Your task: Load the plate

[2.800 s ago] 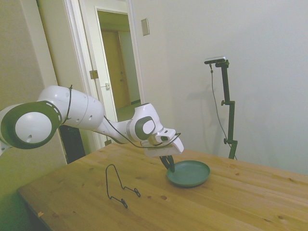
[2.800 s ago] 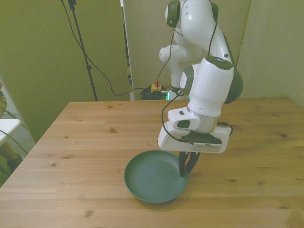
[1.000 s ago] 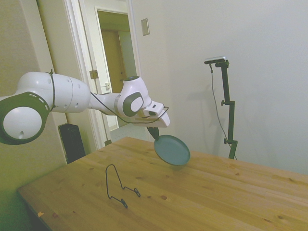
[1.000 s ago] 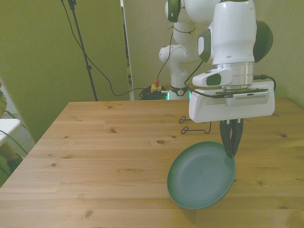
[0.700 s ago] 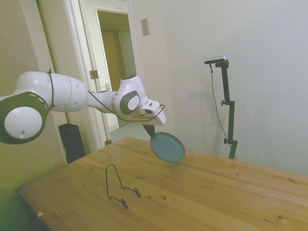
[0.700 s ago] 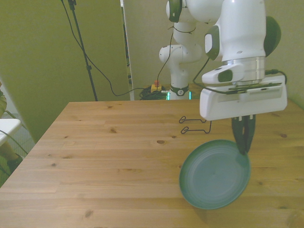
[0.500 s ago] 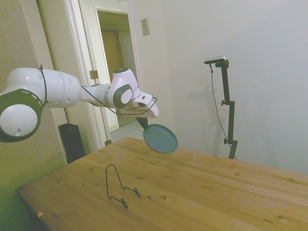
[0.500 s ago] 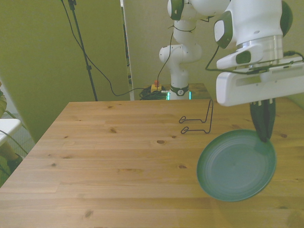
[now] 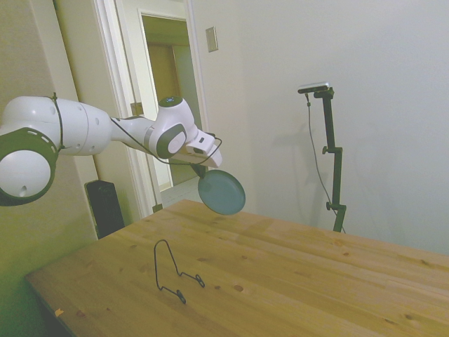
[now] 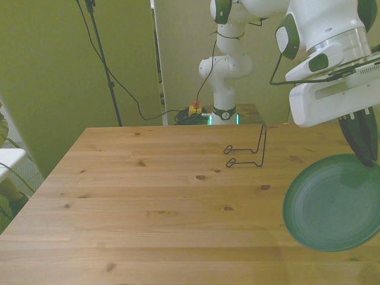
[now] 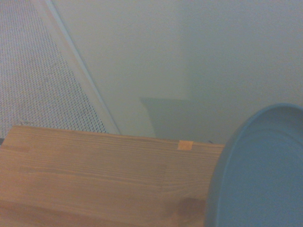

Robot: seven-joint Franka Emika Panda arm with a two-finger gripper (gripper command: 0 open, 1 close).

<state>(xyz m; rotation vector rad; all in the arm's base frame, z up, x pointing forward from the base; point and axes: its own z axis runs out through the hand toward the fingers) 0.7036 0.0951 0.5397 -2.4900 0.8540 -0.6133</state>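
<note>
The gripper (image 10: 363, 149) pinches the plate's (image 10: 332, 205) rim, holding it tilted in the air above the wooden table (image 10: 148, 202). Only the side view shows a doorway (image 9: 172, 105); the wire stand (image 9: 172, 270) stands apart.

I have the plate (image 10: 332, 205) pinched at its upper rim, and it hangs below my gripper (image 10: 363, 148), clear of the table (image 10: 148, 202) with nothing under it touching. It is a round, shallow, matte teal-green dish with a low raised rim and faint concentric rings across its inner face. It is tipped steeply, close to on edge, its hollow side turned toward the front camera. In the front view it sits at the front view's right, partly cut by the picture's edge. From the side view the plate (image 9: 222, 192) shows as a tilted oval in the air over the table's far edge. In the wrist view, the plate (image 11: 265, 175) is a blurred blue-green curve.
</note>
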